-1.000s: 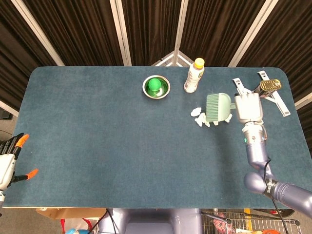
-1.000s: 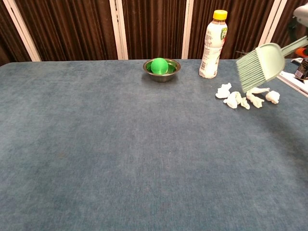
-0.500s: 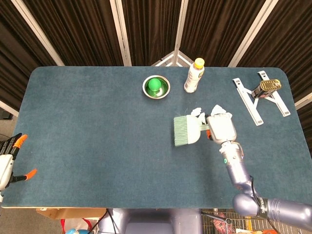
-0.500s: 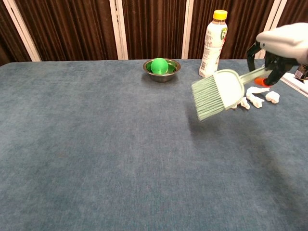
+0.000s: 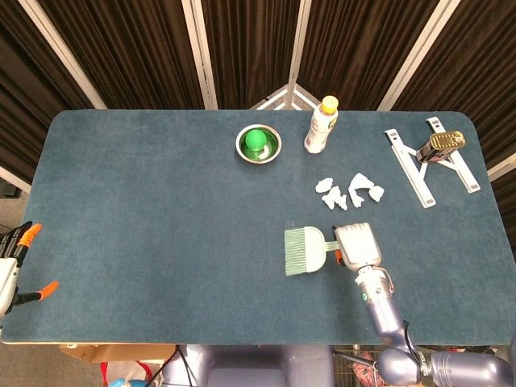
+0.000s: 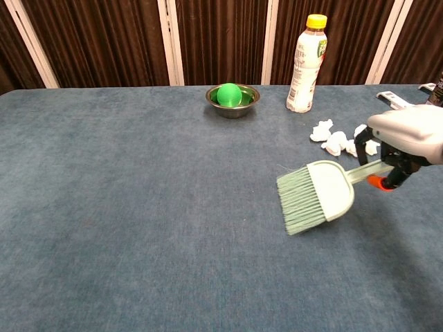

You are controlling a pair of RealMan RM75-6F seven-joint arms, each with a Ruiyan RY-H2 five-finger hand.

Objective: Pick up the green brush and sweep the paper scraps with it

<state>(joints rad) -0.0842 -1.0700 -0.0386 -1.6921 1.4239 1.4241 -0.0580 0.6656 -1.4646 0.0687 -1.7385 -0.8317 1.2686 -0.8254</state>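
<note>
Near counter front, right hand (image 5: 355, 244) grips green brush (image 5: 303, 251) by handle, bristles aimed left, paper scraps (image 5: 350, 191) well behind; left hand partly visible at left edge.

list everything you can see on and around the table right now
table: one, dark blue-green cloth top, fills both views
green brush: one, pale green, near right of centre, held by its handle, bristles pointing left
paper scraps: a small cluster, white, beyond the brush
bottle: one, white with yellow cap, upright at the far edge
metal bowl: one, silver, left of the bottle
ball: one, green, inside the bowl
can: one, gold, standing on white strips at the far right
curtains: dark brown with white posts, behind the table
right hand: one, white, grips the brush handle
left hand: partly visible at the left edge, white with orange tips
</note>
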